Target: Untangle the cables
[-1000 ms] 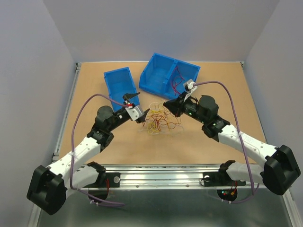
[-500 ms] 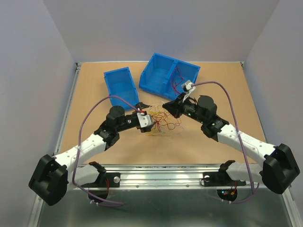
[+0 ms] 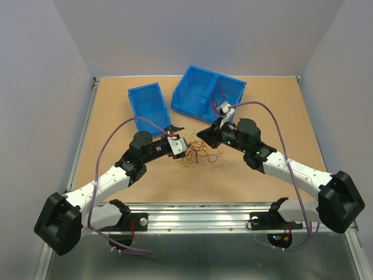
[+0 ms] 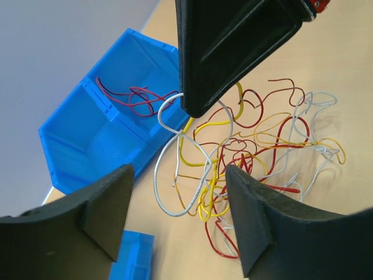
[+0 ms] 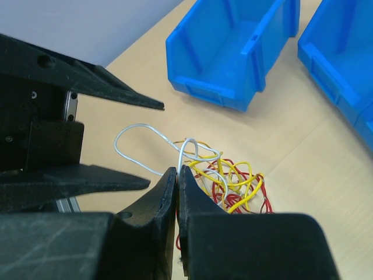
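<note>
Now the right tool (image 5: 177,175) is shut on a white cable (image 5: 140,125) from the tangle (image 5: 236,182), while the left tool (image 4: 178,175) gapes empty and likely must grip the rest next.

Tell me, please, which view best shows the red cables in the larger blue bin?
The left wrist view: the red cables lie close and sharp in one compartment of the blue bin. The top external view shows them small; the right wrist view shows only part of that bin, with no red cables in it.
</note>
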`<state>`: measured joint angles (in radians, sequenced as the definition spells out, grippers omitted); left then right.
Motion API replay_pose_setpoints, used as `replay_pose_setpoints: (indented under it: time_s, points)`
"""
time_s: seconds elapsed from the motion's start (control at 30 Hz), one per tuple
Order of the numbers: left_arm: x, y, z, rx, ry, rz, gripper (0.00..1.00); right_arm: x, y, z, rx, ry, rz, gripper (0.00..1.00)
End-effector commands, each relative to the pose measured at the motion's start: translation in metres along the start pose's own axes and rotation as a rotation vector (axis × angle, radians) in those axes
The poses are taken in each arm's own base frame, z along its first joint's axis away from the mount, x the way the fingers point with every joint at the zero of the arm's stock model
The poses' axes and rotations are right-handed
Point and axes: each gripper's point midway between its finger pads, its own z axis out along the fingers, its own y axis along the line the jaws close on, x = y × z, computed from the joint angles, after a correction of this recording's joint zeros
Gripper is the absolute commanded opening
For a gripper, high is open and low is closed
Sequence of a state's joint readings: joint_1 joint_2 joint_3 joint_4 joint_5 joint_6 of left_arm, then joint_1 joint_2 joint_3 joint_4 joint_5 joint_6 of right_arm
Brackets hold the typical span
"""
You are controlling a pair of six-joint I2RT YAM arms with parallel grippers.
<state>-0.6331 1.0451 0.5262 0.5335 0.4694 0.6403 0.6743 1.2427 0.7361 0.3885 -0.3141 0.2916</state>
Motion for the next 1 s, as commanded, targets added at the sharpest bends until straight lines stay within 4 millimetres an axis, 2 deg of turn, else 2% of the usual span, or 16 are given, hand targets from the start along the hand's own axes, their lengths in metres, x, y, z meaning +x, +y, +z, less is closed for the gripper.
replay_pose_setpoints:
  time_s: [0.0,0.03,0.1,0.3,0.33,0.43,0.53,0.6,0.63,0.73,0.97]
  points:
    - [-0.032,0.021,0.003,-0.051,-0.081,0.026,0.67,-0.012,0.009,0.003,-0.030,-0.037,-0.019,0.03]
    - [-0.032,0.021,0.003,-0.051,-0.081,0.027,0.55,-0.011,0.008,0.003,-0.027,-0.035,-0.018,0.03]
    - [-0.032,0.021,0.004,-0.050,-0.079,0.033,0.41,-0.011,0.008,0.004,-0.024,-0.036,-0.020,0.03]
    - [-0.023,0.021,0.006,-0.050,-0.050,0.039,0.26,-0.012,0.009,0.002,-0.027,-0.040,-0.023,0.03]
    - [-0.022,0.021,0.007,-0.049,-0.045,0.041,0.18,-0.012,0.009,0.002,-0.027,-0.040,-0.024,0.03]
    - [-0.024,0.025,0.007,-0.063,-0.042,0.038,0.05,-0.011,0.009,0.000,-0.024,-0.041,-0.027,0.04]
    - [-0.027,0.032,0.005,-0.094,-0.040,0.023,0.00,-0.009,0.006,-0.002,-0.014,-0.041,-0.034,0.06]
    - [-0.032,0.036,0.003,-0.114,-0.050,0.011,0.00,-0.004,0.002,-0.001,0.001,-0.034,-0.038,0.19]
    - [-0.038,0.039,0.000,-0.124,-0.062,0.010,0.00,-0.003,0.001,0.000,0.003,-0.034,-0.041,0.31]
    - [-0.049,0.042,-0.007,-0.144,-0.088,-0.004,0.00,0.011,-0.005,0.003,0.009,-0.013,-0.043,0.43]
    - [-0.069,0.054,-0.020,-0.206,-0.132,-0.030,0.00,0.045,-0.018,0.021,0.014,0.059,-0.014,0.47]
